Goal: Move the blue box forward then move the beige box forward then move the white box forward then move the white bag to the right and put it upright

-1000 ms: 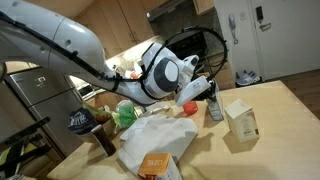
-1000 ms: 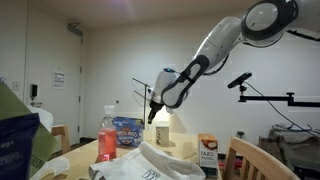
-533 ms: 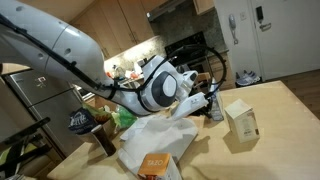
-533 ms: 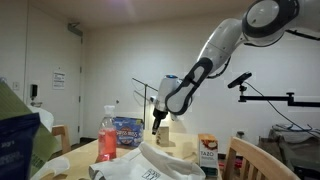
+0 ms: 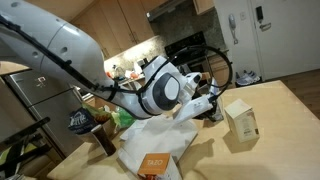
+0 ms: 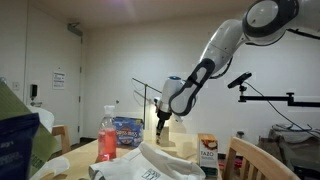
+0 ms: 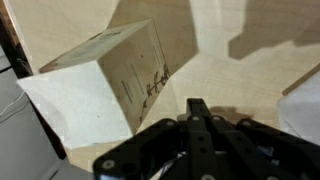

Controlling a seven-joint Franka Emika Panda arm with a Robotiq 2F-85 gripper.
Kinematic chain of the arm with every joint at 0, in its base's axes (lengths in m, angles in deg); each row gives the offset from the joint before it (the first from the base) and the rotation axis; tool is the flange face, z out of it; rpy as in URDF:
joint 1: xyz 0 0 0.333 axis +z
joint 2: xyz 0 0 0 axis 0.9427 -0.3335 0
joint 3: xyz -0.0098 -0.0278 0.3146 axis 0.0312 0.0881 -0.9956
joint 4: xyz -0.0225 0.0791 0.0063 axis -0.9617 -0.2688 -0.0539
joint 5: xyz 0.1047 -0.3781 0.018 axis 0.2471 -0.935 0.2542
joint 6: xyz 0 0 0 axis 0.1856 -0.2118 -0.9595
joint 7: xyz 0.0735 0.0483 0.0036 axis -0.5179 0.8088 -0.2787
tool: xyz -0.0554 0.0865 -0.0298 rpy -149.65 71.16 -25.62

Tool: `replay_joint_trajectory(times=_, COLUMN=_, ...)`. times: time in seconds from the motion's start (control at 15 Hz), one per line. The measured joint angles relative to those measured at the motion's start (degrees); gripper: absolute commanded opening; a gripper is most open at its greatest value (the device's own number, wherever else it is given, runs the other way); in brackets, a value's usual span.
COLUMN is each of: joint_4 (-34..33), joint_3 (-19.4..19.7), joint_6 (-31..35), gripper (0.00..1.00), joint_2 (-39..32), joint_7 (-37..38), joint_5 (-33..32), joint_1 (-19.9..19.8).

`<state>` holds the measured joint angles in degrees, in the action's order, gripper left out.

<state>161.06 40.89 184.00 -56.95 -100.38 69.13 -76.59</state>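
At mid-table [image 5: 285, 100], away from its edges, my gripper [image 7: 197, 108] hangs clenched on nothing just beside the upright beige box [image 7: 100, 85]; the white bag [image 5: 155, 135] lies crumpled nearby.

Cream beige box [image 7: 100, 85] with dark print; plain white bag [image 5: 165, 135]; white box [image 5: 153, 165] with orange-yellow face.

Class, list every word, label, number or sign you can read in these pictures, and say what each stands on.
Only TAZO can be read; all other print is blurred or too small.
On the blue box: white lettering, blurred.
On the white box: print on its orange face reads TAZO.
On the beige box: dark marks, unreadable.
On the wall sign: too small.
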Motion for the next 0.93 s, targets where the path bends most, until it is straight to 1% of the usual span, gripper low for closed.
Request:
replay_joint_trajectory(times=0.07, joint_4=0.0, joint_3=0.0, joint_6=0.0, gripper=0.27, joint_2=0.0, joint_7=0.0, joint_5=0.0, joint_1=0.1)
replay_joint_trajectory(times=0.13, joint_4=0.0, joint_3=0.0, joint_6=0.0, gripper=0.34, joint_2=0.0, joint_7=0.0, joint_5=0.0, joint_1=0.0)
replay_joint_trajectory(times=0.27, joint_4=0.0, joint_3=0.0, joint_6=0.3, gripper=0.47, joint_2=0.0, joint_7=0.0, joint_5=0.1, joint_1=0.0)
replay_joint_trajectory(times=0.33, joint_4=0.1, joint_3=0.0, joint_6=1.0, gripper=0.57, joint_2=0.0, joint_7=0.1, joint_5=0.1, joint_1=0.0)
replay_joint_trajectory(times=0.53, joint_4=0.7, joint_3=0.0, joint_6=4.3, gripper=0.78, joint_2=0.0, joint_7=0.2, joint_5=0.2, joint_1=-0.3)
replay_joint_trajectory(times=0.6, joint_4=1.0, joint_3=0.1, joint_6=5.5, gripper=0.87, joint_2=0.0, joint_7=0.4, joint_5=0.2, joint_1=-0.4)
replay_joint_trajectory(times=0.73, joint_4=1.7, joint_3=0.8, joint_6=7.8, gripper=1.0, joint_2=0.0, joint_7=1.6, joint_5=0.3, joint_1=-0.2)
replay_joint_trajectory(times=0.8, joint_4=2.2, joint_3=1.6, joint_6=9.0, gripper=1.0, joint_2=0.0, joint_7=2.6, joint_5=0.3, joint_1=0.2)
replay_joint_trajectory(times=0.93, joint_4=3.0, joint_3=5.7, joint_6=11.7, gripper=1.0, joint_2=0.0, joint_7=5.9, joint_5=0.3, joint_1=2.6)
